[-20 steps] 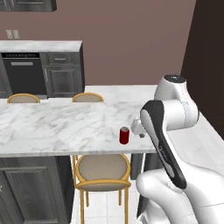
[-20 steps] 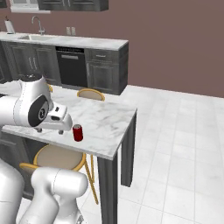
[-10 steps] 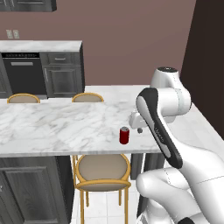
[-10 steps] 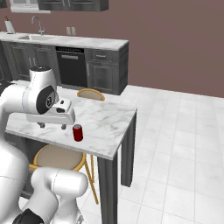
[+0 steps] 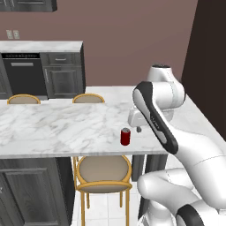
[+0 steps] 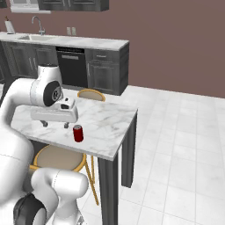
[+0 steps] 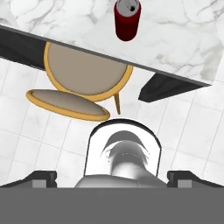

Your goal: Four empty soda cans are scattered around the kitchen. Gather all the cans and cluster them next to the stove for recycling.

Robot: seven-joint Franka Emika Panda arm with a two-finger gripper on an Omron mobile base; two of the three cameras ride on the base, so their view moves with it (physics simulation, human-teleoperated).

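Red soda can stands upright on marble island counter, near front edge, above wooden stool. Gripper hovers well short of can, fingers spread wide, nothing held. Descent best centered over can, grip taken mid-body, kept upright.

The worktop is glossy white marble with grey veins. The red soda can has a shiny metal top. Stool frames look like smooth yellow wood.
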